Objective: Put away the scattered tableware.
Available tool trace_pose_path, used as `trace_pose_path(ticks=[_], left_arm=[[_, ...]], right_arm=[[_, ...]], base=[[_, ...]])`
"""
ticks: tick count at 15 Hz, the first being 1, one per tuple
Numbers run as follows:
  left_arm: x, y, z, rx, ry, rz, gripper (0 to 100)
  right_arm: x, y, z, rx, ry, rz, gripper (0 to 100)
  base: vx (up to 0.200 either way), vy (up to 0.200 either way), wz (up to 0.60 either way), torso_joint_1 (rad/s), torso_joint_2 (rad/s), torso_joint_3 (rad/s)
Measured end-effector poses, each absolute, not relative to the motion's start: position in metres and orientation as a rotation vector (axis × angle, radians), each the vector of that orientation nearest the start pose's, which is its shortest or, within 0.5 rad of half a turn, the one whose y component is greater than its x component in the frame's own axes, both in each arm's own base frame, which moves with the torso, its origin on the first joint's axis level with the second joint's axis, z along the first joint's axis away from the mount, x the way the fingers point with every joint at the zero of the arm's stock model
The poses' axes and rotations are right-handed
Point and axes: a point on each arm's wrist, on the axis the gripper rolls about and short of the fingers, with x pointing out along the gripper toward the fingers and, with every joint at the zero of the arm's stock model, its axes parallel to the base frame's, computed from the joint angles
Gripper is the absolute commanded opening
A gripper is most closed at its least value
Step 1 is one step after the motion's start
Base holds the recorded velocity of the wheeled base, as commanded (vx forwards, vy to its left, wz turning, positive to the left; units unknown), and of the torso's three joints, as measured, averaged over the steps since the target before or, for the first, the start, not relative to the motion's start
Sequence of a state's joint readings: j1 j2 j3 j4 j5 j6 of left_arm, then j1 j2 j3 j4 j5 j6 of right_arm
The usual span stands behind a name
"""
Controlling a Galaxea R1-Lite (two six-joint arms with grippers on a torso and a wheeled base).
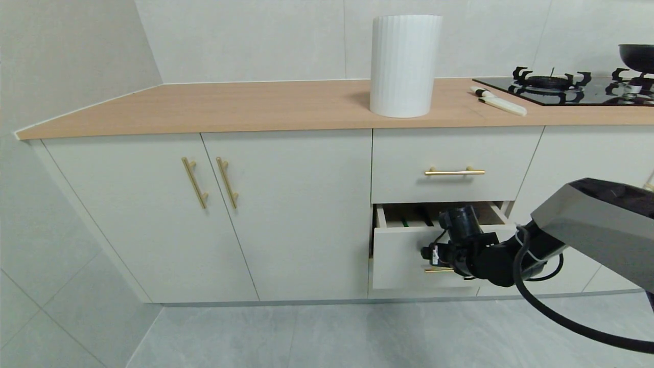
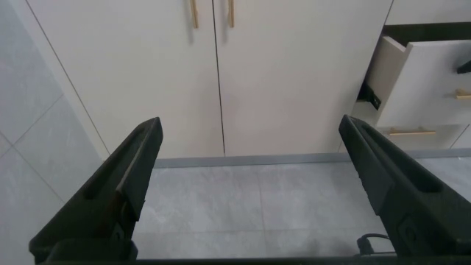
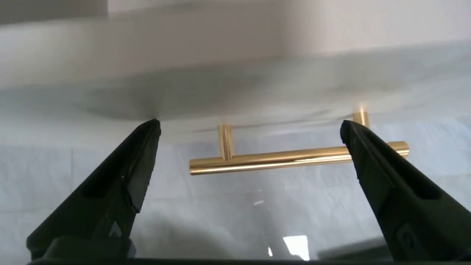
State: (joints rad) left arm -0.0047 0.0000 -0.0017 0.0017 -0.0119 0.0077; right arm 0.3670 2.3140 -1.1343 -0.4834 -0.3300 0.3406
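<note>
Right wrist view: spread gripper [image 3: 249,126] seemingly facing handle [image 3: 294,157].

Bright, even light; soft shadow under countertop [image 1: 255,107]; head view edges bowed.

Black fingers [image 3: 110,199] spread wide, gold handle [image 3: 294,157] between them, pale drawer front [image 3: 221,59] behind

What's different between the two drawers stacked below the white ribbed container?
The upper drawer is shut flush; the lower drawer stands pulled partly out, its inside showing. The upper drawer's handle is in the clear; the lower drawer's handle has the open right gripper facing it close up. Both share pale fronts and gold bar handles.
</note>
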Motion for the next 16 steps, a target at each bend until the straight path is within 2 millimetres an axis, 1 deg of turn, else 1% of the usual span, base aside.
trace_pose_path(ticks=[3, 10, 12, 16], left_arm=[[-0.023, 0.0, 0.076, 0.008, 0.0, -0.017, 100], [-0.023, 0.0, 0.076, 0.008, 0.0, -0.017, 100], [-0.023, 0.0, 0.076, 0.008, 0.0, -0.017, 100], [-0.023, 0.0, 0.076, 0.008, 0.0, -0.017, 100]], right_arm=[[0.4, 0.142, 0.018, 0.134, 0.591, -0.084, 100], [0.418, 0.135, 0.005, 0.16, 0.525, -0.143, 100], [0.425, 0.133, 0.004, 0.17, 0.498, -0.184, 100], [0.437, 0.131, 0.005, 0.219, 0.415, -0.211, 100]], base=[[0.0, 0.0, 0.0, 0.0, 0.0, 0.0], [0.0, 0.0, 0.0, 0.0, 0.0, 0.0], [0.0, 0.0, 0.0, 0.0, 0.0, 0.0], [0.0, 0.0, 0.0, 0.0, 0.0, 0.0]])
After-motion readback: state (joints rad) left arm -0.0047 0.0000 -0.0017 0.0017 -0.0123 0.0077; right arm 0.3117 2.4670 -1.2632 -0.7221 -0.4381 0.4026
